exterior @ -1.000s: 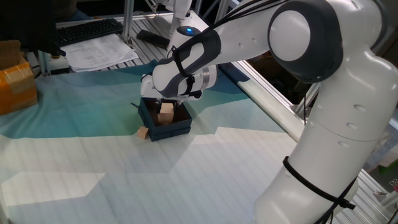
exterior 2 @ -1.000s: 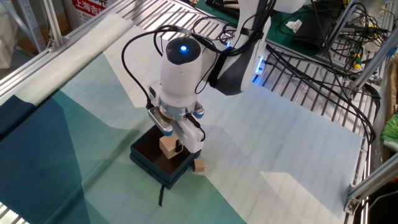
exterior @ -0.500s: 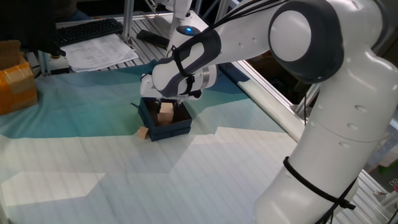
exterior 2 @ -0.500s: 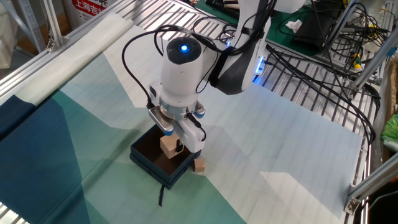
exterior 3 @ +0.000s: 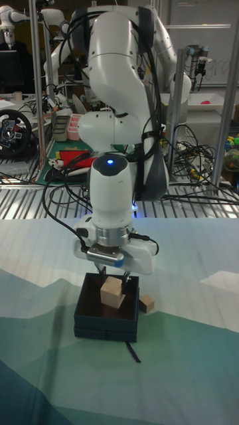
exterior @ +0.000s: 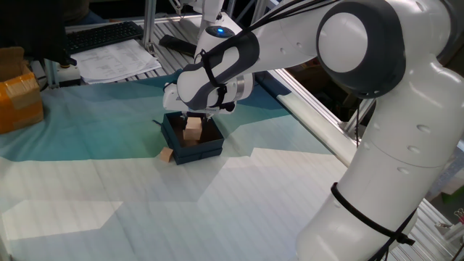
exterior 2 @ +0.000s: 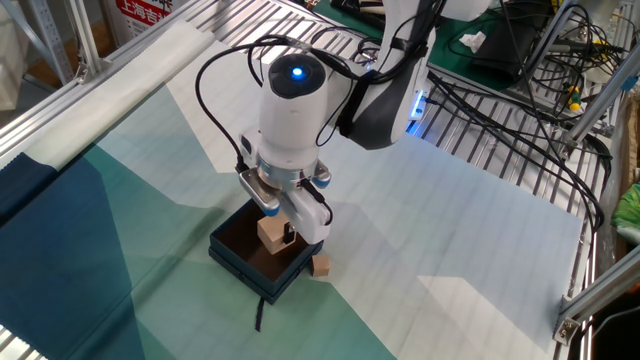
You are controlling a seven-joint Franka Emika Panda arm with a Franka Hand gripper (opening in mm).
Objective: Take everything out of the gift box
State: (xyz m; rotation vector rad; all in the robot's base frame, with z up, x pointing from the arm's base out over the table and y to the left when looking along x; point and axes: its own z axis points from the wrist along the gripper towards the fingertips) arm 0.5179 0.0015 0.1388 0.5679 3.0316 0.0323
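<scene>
Tall fixed view: the hand point(exterior 3: 111, 273) grips the cube point(exterior 3: 111, 293) above the gift box point(exterior 3: 106, 322); the smaller block point(exterior 3: 147, 304) lies outside on the desk point(exterior 3: 192, 358).

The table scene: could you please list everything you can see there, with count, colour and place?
gift box: one, dark navy with brown inside, on the cloth under the hand.
larger wooden block: one, light tan, held over the box interior.
smaller wooden block: one, light tan, on the cloth just outside the box.
cloth: one, teal and pale green, covering the table.
cardboard carton: one, orange-brown, at the table's edge.
papers: one stack, white, behind the cloth.
hand: one, white, shut on the larger block.
</scene>
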